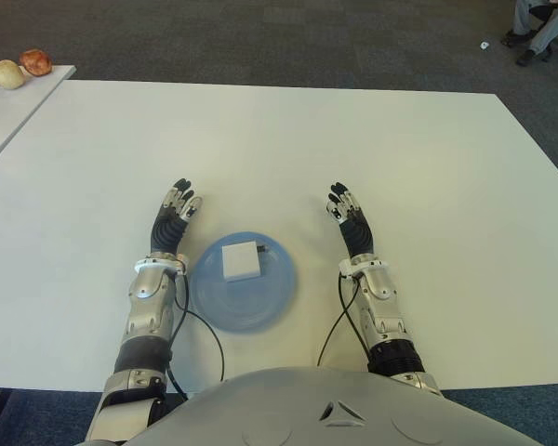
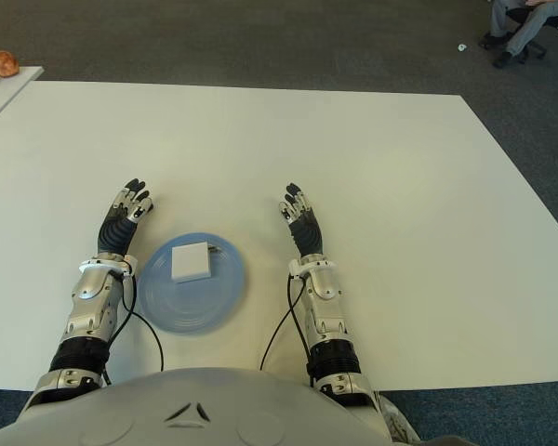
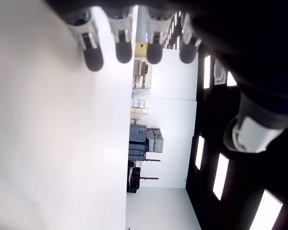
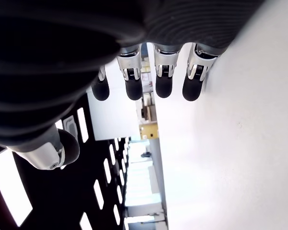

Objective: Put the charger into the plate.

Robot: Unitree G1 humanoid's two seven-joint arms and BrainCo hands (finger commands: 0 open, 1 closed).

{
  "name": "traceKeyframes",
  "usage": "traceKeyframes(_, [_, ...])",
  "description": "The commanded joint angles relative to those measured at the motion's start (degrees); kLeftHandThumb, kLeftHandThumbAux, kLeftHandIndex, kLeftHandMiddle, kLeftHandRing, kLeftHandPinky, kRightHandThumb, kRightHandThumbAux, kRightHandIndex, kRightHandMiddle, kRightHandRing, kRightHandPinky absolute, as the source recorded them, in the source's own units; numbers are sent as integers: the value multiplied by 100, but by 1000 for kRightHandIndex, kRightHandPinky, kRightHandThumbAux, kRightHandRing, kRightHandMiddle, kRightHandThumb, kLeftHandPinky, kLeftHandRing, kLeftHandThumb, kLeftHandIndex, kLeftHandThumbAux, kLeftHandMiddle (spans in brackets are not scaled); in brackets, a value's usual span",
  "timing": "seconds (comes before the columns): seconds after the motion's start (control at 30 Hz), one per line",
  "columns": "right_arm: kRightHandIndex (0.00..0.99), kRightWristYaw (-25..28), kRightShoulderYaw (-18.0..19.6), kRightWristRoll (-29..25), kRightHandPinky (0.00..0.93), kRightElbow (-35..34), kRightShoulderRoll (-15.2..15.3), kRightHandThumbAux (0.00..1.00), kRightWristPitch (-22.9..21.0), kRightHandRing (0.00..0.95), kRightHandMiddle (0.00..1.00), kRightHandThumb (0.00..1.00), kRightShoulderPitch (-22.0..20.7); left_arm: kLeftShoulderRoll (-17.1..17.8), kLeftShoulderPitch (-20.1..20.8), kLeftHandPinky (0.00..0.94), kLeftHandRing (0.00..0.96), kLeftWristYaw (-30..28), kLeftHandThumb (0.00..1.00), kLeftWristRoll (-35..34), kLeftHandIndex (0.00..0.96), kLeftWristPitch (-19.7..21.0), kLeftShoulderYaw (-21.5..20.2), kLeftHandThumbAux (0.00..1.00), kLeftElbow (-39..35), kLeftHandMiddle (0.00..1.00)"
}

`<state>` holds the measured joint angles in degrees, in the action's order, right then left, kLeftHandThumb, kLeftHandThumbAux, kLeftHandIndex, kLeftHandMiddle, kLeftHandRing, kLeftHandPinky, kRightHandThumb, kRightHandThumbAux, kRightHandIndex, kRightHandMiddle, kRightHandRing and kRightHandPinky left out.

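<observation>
A white square charger (image 1: 241,260) lies inside the light blue plate (image 1: 260,307) near the table's front edge. Left of the plate, my left hand (image 1: 179,206) stretches flat over the table, fingers extended and holding nothing. On the plate's right side my right hand (image 1: 342,206) does the same, fingers straight and empty. Both wrist views show straight fingertips (image 3: 120,48) (image 4: 163,81) over bare white table.
The white table (image 1: 353,139) spreads wide beyond the hands. A second table at the far left carries rounded objects (image 1: 23,67). A seated person's legs (image 1: 539,32) show at the far right on the carpet.
</observation>
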<state>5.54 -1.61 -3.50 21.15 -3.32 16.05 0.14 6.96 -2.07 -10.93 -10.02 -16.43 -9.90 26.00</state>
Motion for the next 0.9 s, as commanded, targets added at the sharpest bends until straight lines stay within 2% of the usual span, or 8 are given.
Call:
traceKeyframes(0.03, [30,-20,-32,3,30,156,-72,494,-256,13,34,0,140,-98,-301,22,13,92,0,136,0,418,112,545,285,35])
traceKeyframes(0.9, [49,36,-14,-65,65,303,-89,492,-119,34,52,0,96,-111,-352,16,12,57,0,164,0,296,116,541,254,39])
